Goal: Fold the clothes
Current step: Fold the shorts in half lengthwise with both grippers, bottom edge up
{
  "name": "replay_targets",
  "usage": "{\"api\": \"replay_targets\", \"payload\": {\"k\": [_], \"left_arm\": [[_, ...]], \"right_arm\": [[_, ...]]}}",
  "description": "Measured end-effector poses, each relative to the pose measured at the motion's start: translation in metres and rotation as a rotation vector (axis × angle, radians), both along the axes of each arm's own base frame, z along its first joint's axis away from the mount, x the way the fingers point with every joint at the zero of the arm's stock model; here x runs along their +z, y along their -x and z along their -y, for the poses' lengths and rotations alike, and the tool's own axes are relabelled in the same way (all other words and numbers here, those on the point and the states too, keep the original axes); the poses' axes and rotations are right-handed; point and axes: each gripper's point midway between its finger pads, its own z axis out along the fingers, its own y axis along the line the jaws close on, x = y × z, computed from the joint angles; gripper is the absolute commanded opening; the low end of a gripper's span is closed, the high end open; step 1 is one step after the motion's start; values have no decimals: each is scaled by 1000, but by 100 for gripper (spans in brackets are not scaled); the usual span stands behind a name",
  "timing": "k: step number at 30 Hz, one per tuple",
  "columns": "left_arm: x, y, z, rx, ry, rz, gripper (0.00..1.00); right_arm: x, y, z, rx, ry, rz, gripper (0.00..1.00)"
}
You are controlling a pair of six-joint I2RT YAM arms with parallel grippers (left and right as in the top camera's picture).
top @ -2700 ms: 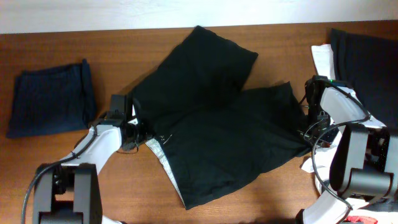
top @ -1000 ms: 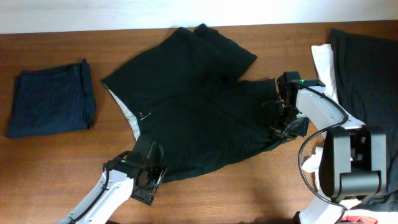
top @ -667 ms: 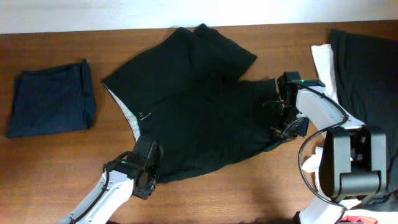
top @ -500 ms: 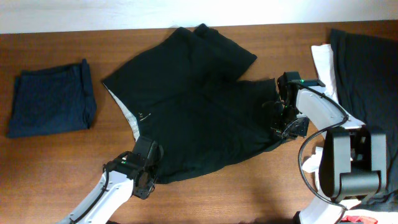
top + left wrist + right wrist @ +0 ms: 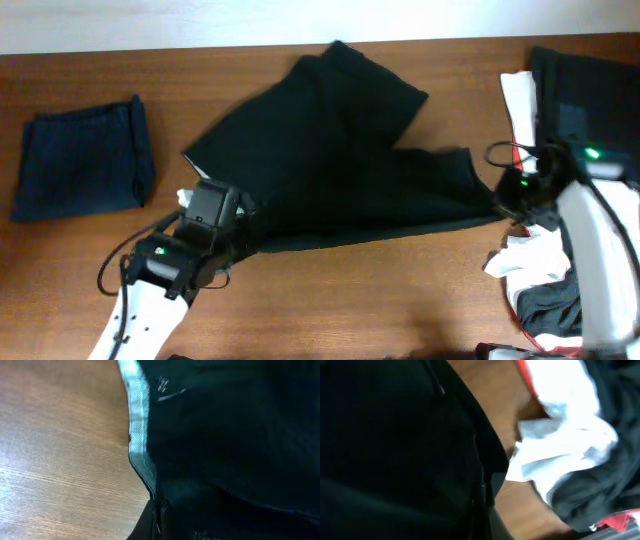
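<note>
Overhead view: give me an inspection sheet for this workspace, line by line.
Surface: wooden table, bare wood along the front.
Job's things: black shorts stretched mid-table; navy garment folded at far left; clothes pile, white, black and red, unfolded at right.
Clutter: nothing seen.
Grippers: left claw shut on the shorts' waistband edge; right claw shut on their right edge.
Cables: black cable looping by the left arm, another by the right.
Surroundings: pale wall behind the table.

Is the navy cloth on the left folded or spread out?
Folded: the navy cloth lies as a compact rectangle, with layered edges showing along one side.
</note>
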Motion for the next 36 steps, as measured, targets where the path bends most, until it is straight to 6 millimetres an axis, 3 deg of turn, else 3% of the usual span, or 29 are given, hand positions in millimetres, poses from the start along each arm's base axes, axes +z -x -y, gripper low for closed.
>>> {"api": "replay_targets", "payload": {"k": [4,6,10,14,16,20,23,28,32,36], "left_arm": [[9,19,8,-67,33,-76,1],[9,47,8,-63,55,-176,1],[32,69,2,22,129,-120,1],[43,57,-10,124,114,-20,1],[38,46,-14,176,90,-22,1],[21,6,-22,292,53,-25,1],[8,-28,-35,384,61,-11,1],[-19,-74,-50,470,78,-2,1],[-46,-98,-53,488,55,-7,1],[-56,-117,-58,506,34,33,1]], "right_arm": [[39,30,16,-50,13,124,4],[52,46,18,-63,5,165,4],[67,40,12,-12,-20,243,4],[83,1,-6,147,-21,384,4],[90,-39,-20,259,8,475,4],[88,-100,-40,368,42,573,4],[75,-139,-50,406,36,617,4],[47,-184,-62,448,-19,658,4],[24,-210,-68,470,-55,677,4],[38,-236,-82,510,-40,800,4]]}}
